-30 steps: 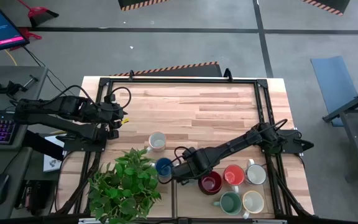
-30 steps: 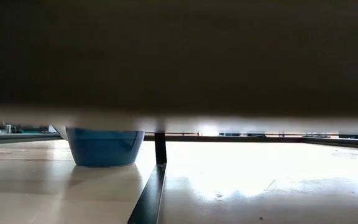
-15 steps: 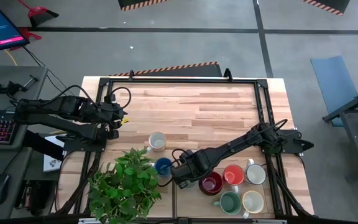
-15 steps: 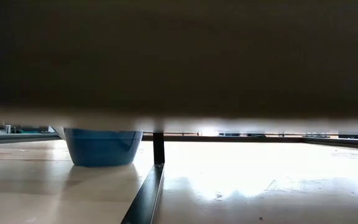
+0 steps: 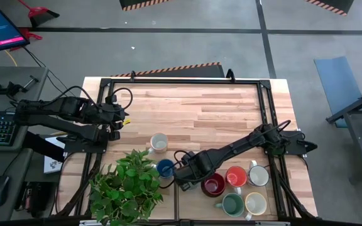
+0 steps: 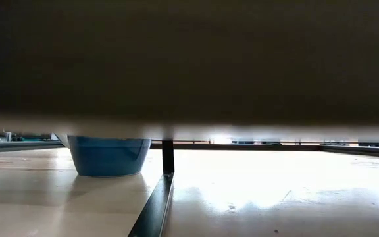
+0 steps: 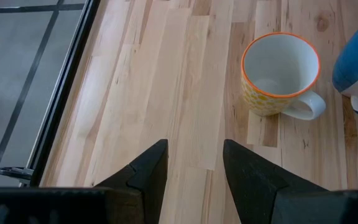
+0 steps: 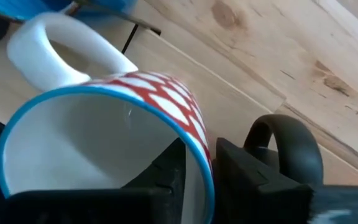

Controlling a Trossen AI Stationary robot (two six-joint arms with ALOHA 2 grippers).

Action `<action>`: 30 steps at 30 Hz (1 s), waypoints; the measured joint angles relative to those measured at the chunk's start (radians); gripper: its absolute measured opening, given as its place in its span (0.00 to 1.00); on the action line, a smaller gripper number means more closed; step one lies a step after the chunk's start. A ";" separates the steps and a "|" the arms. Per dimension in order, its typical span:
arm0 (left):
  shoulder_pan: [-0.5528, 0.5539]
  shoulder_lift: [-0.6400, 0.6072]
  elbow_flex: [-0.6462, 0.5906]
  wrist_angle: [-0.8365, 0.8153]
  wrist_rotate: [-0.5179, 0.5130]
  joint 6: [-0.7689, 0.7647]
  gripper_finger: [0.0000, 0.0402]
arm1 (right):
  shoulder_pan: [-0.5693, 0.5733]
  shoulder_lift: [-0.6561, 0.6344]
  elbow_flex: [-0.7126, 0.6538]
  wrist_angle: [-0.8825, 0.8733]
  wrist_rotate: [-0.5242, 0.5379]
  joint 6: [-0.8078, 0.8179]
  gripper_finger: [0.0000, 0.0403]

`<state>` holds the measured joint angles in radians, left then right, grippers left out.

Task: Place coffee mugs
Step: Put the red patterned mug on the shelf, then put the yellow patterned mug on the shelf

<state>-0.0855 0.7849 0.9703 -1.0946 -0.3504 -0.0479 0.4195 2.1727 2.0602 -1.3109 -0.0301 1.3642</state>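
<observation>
A mug with red and white checks, a blue rim and a white handle [image 8: 104, 130] sits under my right gripper [image 8: 201, 168], which points down near the table's front middle [image 5: 182, 171], next to the blue mug [image 5: 165, 167]. The open fingers straddle its rim opposite the handle. A yellow-patterned mug [image 7: 281, 74] stands farther back [image 5: 159, 143]. Dark red [image 5: 213, 184], orange [image 5: 235, 176], white [image 5: 258, 176], green [image 5: 232, 204] and cream [image 5: 256, 203] mugs cluster at the front right. My left gripper [image 7: 194, 165] waits open above the table's left edge [image 5: 119, 122]. My right gripper has one finger inside the checked mug and one outside, astride the rim [image 8: 205, 163] on the side away from the handle, coming from above. A thin gap shows beside the inner finger [image 8: 166, 171]. Whether the outer finger touches the wall I cannot tell. The mug's base is hidden.
A leafy potted plant [image 5: 127, 185] fills the front left, close to the blue mug. A black frame [image 5: 266, 113] borders the table. The back half of the wooden top [image 5: 193, 110] holds no objects. In the low view the blue mug's base [image 6: 107, 157] rests on the wood.
</observation>
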 joint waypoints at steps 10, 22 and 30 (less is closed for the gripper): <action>0.000 0.000 0.000 0.000 0.000 0.000 0.36 | -0.001 -0.001 0.024 -0.038 -0.032 -0.011 0.19; 0.000 0.000 0.000 0.000 0.000 0.000 0.36 | -0.009 -0.002 0.290 -0.157 0.073 -0.111 0.19; 0.000 0.000 0.000 0.000 0.000 -0.007 0.36 | -0.096 -0.046 0.253 -0.074 0.285 -0.441 0.19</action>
<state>-0.0854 0.7849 0.9703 -1.0949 -0.3500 -0.0547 0.3235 2.1265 2.3135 -1.3853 0.2552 0.9228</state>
